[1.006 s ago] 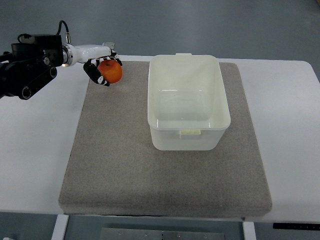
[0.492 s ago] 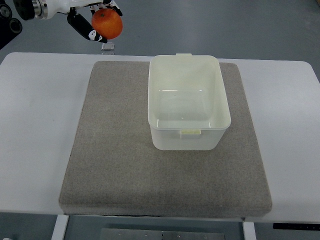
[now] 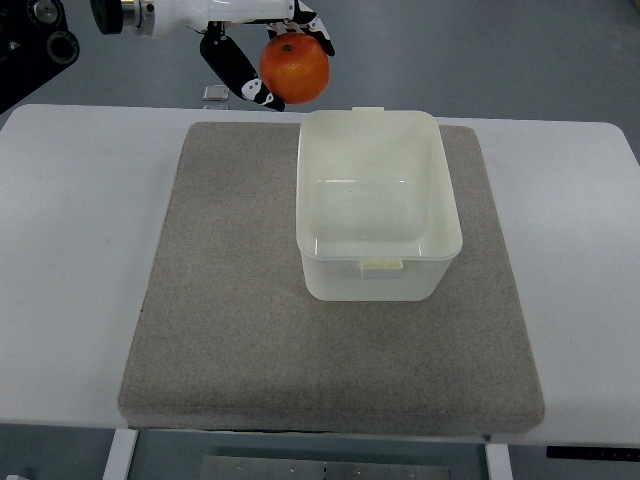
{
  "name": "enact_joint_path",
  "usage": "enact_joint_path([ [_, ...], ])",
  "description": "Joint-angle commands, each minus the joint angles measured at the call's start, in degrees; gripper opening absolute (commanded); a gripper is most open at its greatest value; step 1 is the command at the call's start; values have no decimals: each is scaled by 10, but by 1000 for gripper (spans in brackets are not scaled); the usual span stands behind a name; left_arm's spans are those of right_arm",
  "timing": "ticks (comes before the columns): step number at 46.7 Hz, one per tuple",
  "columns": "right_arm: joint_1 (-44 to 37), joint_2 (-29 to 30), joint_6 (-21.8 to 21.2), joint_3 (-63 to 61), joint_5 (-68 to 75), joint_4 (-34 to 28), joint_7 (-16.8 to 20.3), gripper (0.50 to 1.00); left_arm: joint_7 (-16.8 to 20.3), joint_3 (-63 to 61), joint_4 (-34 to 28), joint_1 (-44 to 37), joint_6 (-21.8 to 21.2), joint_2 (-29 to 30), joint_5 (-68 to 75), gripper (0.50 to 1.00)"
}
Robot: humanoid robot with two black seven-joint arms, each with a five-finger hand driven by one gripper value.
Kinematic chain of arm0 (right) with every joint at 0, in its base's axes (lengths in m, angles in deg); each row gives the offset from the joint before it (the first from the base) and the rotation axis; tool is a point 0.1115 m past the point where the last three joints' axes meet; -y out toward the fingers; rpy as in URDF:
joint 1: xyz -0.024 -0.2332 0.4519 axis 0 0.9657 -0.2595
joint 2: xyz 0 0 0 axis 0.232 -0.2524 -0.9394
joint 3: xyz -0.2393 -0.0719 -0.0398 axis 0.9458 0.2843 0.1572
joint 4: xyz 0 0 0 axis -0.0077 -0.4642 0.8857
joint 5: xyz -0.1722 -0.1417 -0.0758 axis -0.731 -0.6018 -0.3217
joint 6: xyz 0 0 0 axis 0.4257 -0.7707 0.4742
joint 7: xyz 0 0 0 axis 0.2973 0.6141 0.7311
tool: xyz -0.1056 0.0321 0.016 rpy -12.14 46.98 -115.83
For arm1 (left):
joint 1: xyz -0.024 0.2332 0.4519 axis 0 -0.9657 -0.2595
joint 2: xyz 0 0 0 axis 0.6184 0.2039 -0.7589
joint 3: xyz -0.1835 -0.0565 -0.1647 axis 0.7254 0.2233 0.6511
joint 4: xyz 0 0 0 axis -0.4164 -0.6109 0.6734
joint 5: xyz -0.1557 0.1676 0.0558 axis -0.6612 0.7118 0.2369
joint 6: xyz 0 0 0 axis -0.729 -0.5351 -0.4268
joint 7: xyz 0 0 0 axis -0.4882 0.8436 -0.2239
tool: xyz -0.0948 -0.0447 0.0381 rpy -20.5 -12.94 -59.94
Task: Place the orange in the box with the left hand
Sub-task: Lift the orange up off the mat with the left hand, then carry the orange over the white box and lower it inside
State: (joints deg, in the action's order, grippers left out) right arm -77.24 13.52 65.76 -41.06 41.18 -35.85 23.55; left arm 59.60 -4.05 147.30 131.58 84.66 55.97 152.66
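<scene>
The white and black left hand [image 3: 262, 52] comes in from the top left with its fingers wrapped around the round orange fruit [image 3: 294, 69], held up in the air, seemingly just past the far left corner of the empty, cream plastic box [image 3: 377, 205]. The box sits on a grey felt mat [image 3: 220, 300] on the white tabletop [image 3: 70, 260].

The left hand [image 3: 262, 48] is cut off by the top edge; its fingers partly hide behind the orange [image 3: 294, 68].
</scene>
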Motion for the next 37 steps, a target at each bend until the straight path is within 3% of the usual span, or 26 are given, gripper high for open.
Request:
enact_joint_path([
  [1, 0, 0, 0, 0, 0, 0, 0, 926, -3, -2, 1, -2, 0, -21, 3, 500],
  [11, 0, 0, 0, 0, 0, 0, 0, 926, -4, -12, 0, -7, 0, -42, 44, 500],
  [27, 0, 0, 1, -1, 0, 0, 0, 926, -25, -9, -22, -47, -7, -127, 124, 500],
  [37, 0, 0, 0, 0, 0, 0, 0, 926, -28, -11, -23, -58, -7, -131, 125, 500],
])
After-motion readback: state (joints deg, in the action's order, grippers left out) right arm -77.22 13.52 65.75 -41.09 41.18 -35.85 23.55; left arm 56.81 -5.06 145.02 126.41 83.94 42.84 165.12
